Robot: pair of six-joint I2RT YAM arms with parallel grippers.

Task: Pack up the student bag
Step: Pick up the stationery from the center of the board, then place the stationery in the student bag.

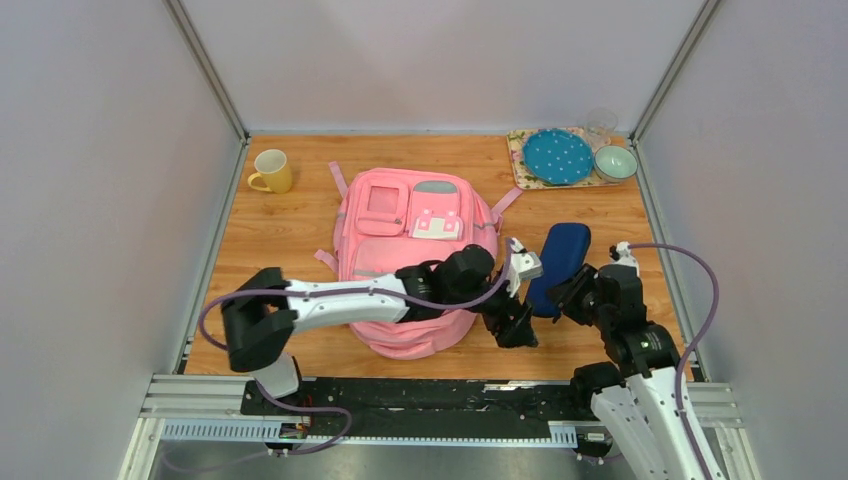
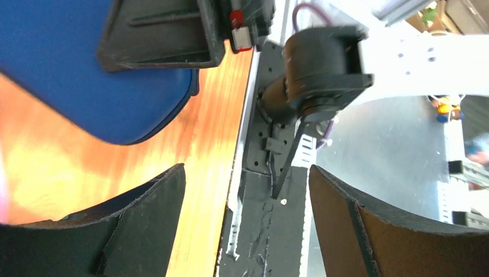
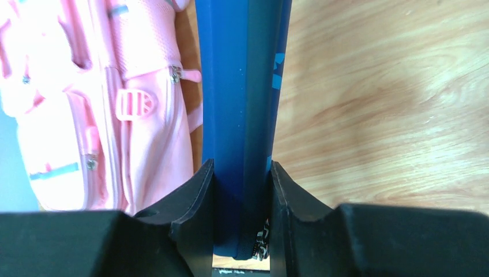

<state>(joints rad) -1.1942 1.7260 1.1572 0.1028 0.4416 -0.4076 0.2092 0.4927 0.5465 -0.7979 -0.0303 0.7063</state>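
Note:
The student bag (image 1: 410,255), a pink backpack, lies flat mid-table with its front pockets up; in the right wrist view it (image 3: 115,104) fills the left side. A navy-blue zip pouch (image 1: 562,252) is held up off the table just right of it. My right gripper (image 1: 566,292) is shut on the pouch's near end, and the right wrist view shows both fingers pressed on the pouch (image 3: 242,86) at the gripper (image 3: 242,190). My left arm reaches across the bag's lower part. Its gripper (image 1: 520,330) is open and empty beside the pouch (image 2: 69,75), which is up and to the right of the gripper (image 2: 248,190).
A yellow mug (image 1: 272,171) stands at the back left. At the back right, a patterned tray (image 1: 520,165) carries a blue dotted plate (image 1: 557,157), a pale bowl (image 1: 615,162) and a clear glass (image 1: 601,122). Grey walls close in both sides.

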